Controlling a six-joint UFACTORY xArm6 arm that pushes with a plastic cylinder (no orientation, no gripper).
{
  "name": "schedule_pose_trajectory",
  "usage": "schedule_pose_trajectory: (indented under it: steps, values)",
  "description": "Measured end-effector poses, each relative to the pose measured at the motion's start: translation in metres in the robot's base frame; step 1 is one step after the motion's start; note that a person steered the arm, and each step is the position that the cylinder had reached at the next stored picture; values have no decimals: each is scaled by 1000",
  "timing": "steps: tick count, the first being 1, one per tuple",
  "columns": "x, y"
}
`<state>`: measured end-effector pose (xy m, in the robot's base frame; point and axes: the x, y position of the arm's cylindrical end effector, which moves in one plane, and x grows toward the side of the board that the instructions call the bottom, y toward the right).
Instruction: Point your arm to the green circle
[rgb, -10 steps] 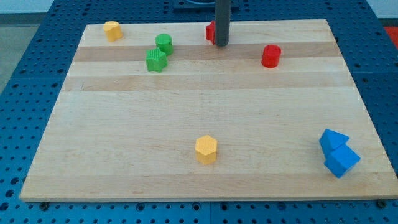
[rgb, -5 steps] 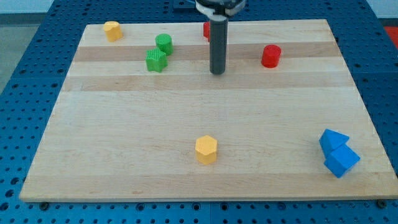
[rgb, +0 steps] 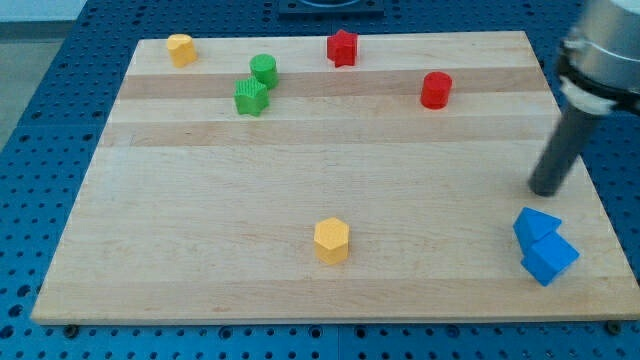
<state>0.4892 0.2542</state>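
Observation:
The green circle (rgb: 264, 69) sits near the view's top left of the wooden board (rgb: 200, 230), touching a green star-like block (rgb: 251, 97) just below it. My tip (rgb: 545, 192) is at the view's right edge of the board, far from the green circle. It stands just above the two blue blocks (rgb: 541, 244). The rod is blurred.
A red star (rgb: 342, 47) is at the top centre and a red cylinder (rgb: 435, 90) to its right. A yellow block (rgb: 180, 49) is at the top left corner. A yellow hexagon (rgb: 331, 241) lies at the bottom centre.
My tip has swept from the top centre, beside the red star, down and across to the board's right side above the blue blocks. No block has moved.

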Motion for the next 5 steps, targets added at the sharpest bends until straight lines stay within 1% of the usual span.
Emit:
schedule_pose_trajectory:
  steps: [1, 2, 5]
  values:
    - [32, 31]
    - [64, 34]
    - [70, 10]
